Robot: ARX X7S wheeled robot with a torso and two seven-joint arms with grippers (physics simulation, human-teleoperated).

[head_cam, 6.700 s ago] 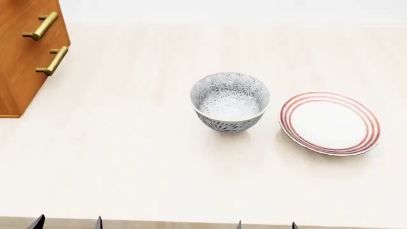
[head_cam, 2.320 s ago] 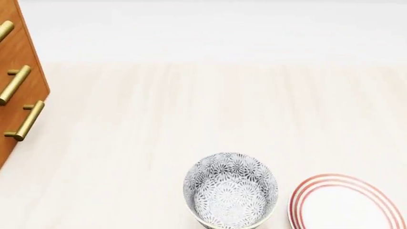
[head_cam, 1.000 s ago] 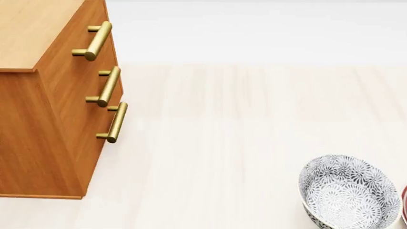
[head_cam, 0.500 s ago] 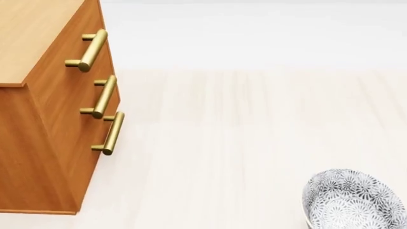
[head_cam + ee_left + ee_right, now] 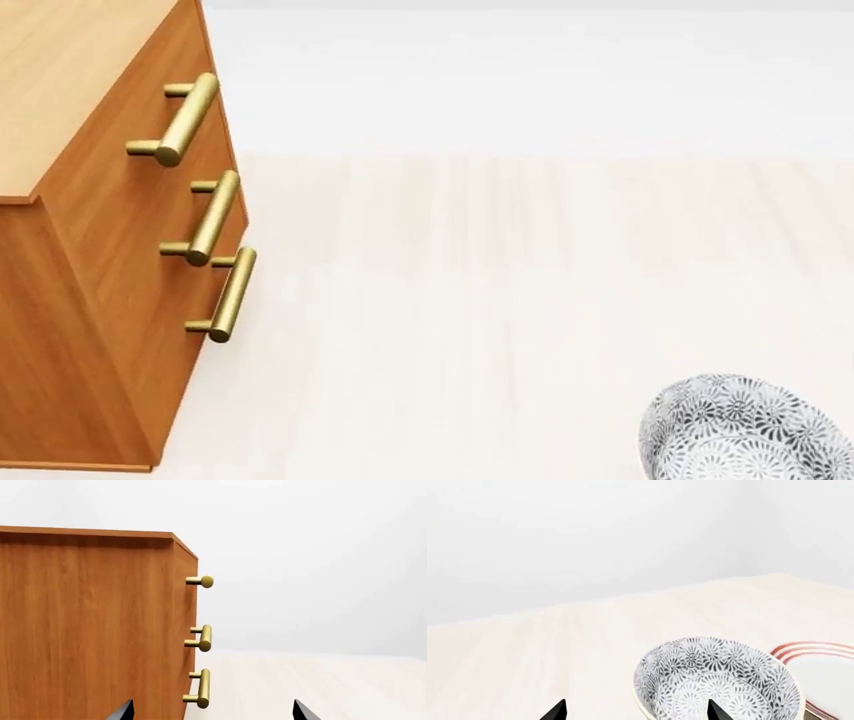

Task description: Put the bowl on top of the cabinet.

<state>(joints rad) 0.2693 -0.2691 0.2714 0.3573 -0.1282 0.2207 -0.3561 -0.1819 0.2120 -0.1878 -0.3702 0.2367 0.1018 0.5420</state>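
The bowl (image 5: 742,430) and cabinet (image 5: 94,250) are cut off by frame edges.

only black pointed gripper fingertips (image 5: 123,711) show

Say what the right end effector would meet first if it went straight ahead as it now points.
Probably the bowl: it sits just ahead of the open right end effector, slightly off centre toward the plate. Depth is unclear, so a fingertip might catch its rim first.
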